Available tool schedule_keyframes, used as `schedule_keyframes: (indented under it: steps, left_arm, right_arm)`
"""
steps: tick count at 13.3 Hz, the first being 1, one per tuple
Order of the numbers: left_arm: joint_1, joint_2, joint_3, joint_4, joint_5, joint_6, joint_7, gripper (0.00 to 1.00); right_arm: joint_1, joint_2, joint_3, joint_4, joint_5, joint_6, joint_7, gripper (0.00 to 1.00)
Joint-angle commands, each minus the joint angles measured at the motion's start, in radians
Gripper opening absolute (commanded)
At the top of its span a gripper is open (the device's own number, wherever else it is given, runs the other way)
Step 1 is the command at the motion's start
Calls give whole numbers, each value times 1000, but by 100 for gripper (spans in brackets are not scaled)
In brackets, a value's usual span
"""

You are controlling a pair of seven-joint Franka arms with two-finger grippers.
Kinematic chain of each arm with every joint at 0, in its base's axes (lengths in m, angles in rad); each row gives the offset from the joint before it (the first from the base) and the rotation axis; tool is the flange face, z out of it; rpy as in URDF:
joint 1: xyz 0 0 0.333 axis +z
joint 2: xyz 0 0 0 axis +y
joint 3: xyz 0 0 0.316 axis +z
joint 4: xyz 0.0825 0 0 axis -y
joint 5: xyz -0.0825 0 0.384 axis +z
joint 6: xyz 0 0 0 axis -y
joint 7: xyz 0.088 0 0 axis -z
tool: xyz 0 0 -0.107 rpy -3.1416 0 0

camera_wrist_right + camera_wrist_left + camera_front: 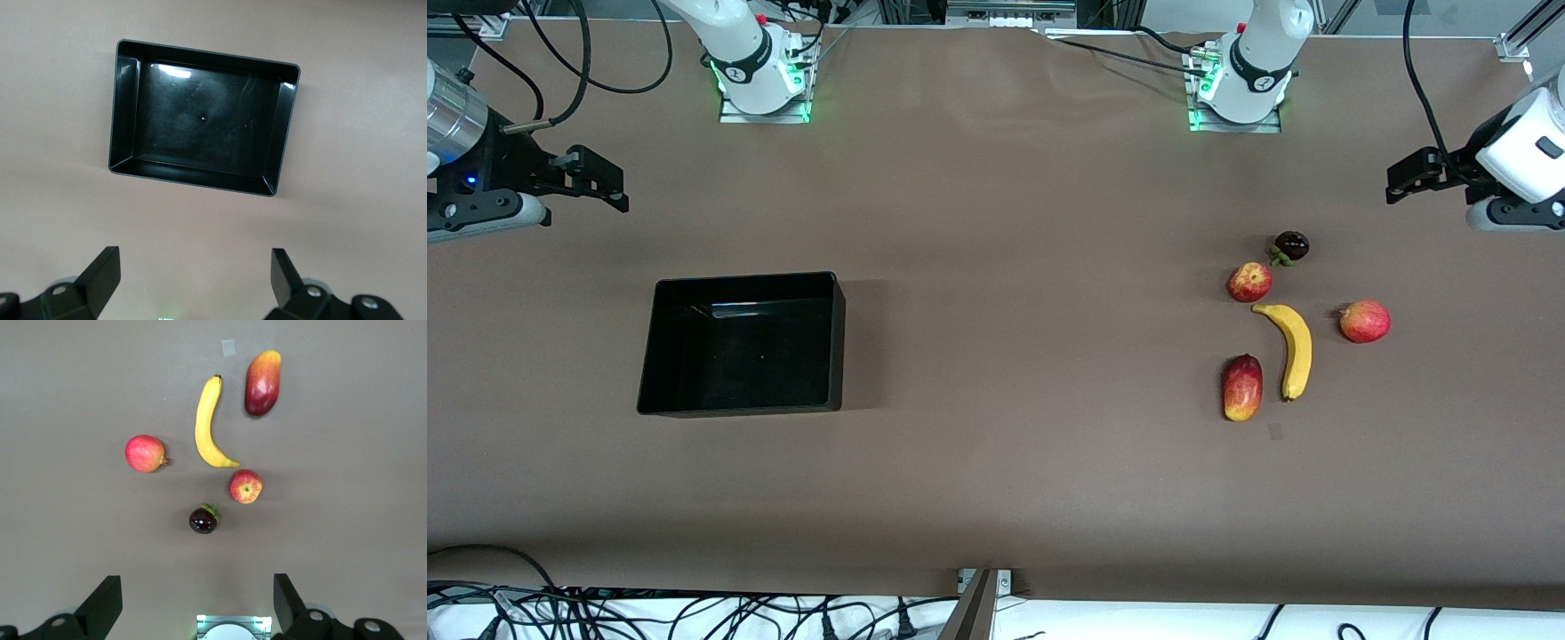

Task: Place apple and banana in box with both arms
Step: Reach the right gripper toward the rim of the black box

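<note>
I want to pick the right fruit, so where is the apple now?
In the front view the apple lies on the table toward the left arm's end, beside the dark round fruit and just farther from the camera than the banana.

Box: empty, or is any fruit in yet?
Empty. The box shows only its bare glossy floor; the apple and banana lie on the table.

Matte brown table (996, 480) under even light, black cables (694, 613) on white ledge along its near edge
</note>
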Motion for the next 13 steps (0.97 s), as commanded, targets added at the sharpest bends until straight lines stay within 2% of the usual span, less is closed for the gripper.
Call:
schedule_keyframes:
  steps: [1,4,7,8,11,13]
  left_arm:
    - [65,-1,-78,20,19,4,-4,100]
    - [76,-16,-89,19,21,-3,-13,100]
    - [62,-15,-43,17,5,4,-27,100]
    - [60,-16,-43,17,7,1,-28,100]
    - [51,-16,-43,17,7,-3,-79,100]
    - [48,-16,-47,17,7,-5,-84,100]
  right_arm:
    - [3,12,1,30,-22,-24,-6,100]
    - [3,12,3,31,-57,-17,-5,100]
    - [-6,64,-3,11,-87,9,1,100]
    - [-12,87,-20,-16,-87,58,-6,100]
    - [-17,150,-87,-192,-84,297,-8,100]
    - [-20,201,-110,-272,-73,434,-19,100]
